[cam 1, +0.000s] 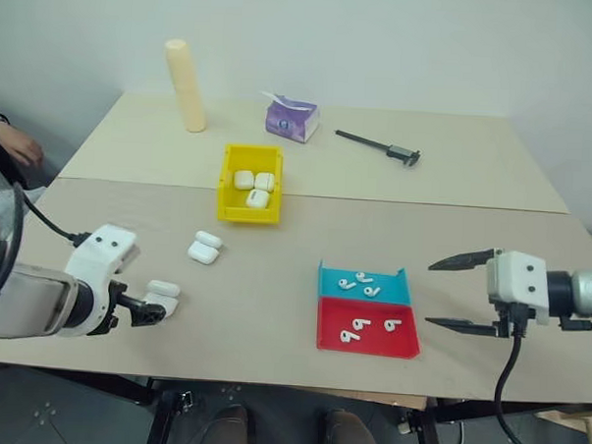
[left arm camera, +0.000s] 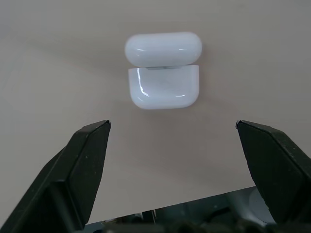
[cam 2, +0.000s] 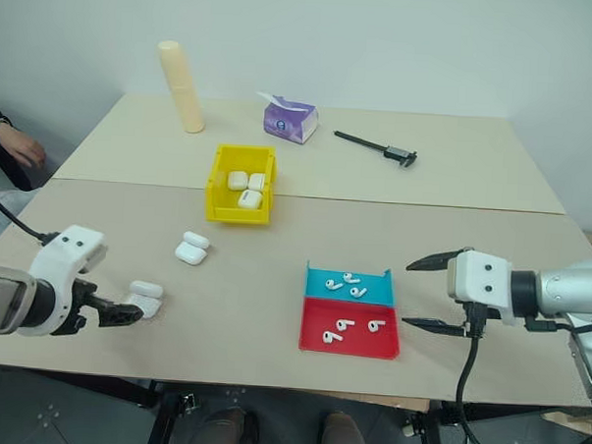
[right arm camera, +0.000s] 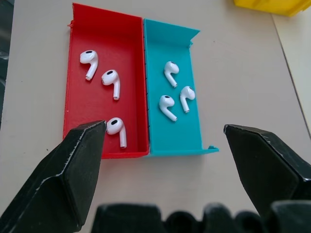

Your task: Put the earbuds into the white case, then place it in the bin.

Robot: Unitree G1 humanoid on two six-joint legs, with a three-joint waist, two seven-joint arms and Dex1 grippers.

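Beside the white case [left arm camera: 163, 70], lying lid-open on the worktop [cam 1: 272, 309], the left tool [left arm camera: 172, 141] gapes wide and could knock it away, while the right tool [right arm camera: 163, 145] gapes wide near the earbuds [right arm camera: 167, 90].

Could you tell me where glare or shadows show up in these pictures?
Left wrist view: bright glare streaks on the open white case, with a soft shadow beneath it. Right wrist view: small highlights on the earbuds. Left eye view: even light, with a faint shadow beside the bin.
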